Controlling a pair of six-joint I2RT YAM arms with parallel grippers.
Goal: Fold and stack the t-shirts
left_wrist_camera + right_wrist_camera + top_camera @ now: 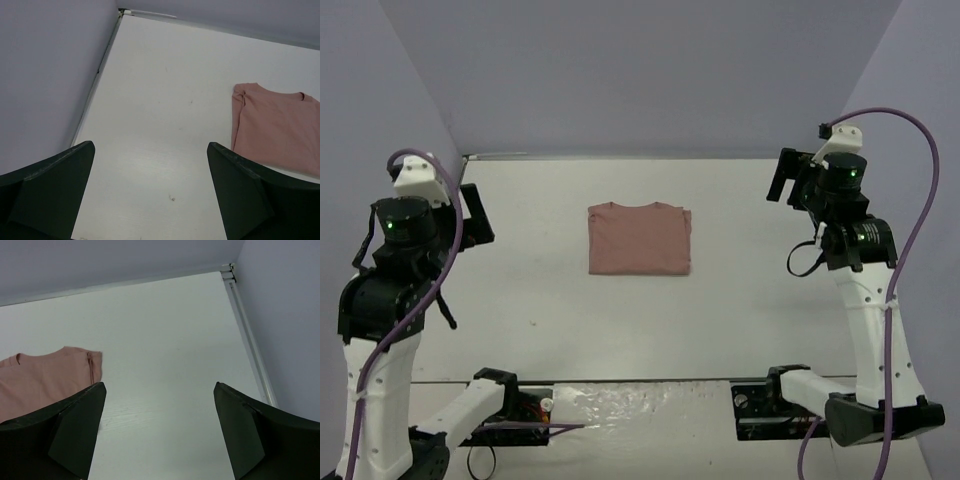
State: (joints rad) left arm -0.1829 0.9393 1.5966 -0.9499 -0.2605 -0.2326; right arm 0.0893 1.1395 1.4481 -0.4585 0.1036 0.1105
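Wide open, the left gripper (pixel 150 150) hung above the bare white table (pixel 150 75), its two dark fingers (pixel 55 185) well apart and gripping nothing. In the overhead view it sat raised at the left side of the table (pixel 475 215), close to the left wall (pixel 380 100). The right gripper (pixel 159 387) was likewise spread wide and empty. It was held up at the right side (pixel 782 180), near the far right corner where the table met the right wall (pixel 280 315). Between the two arms, in the middle of the table and nearer its far edge than its near one, lay the dusty-pink t-shirt (pixel 640 240). It was folded into a compact, roughly square bundle with the collar on the far side and a plain pink face upward. It lay flat and well apart from both grippers. From the left wrist camera the t-shirt (pixel 277 130) appeared to the right of the fingers, and from the right wrist camera (pixel 40 380) to the left, partly hidden behind the left-hand finger. A sleeve seemed to be tucked under along each side edge, though the fabric layers were hard to tell apart. A purple cable (pixel 920 200) looped from the right arm's wrist down to its base.
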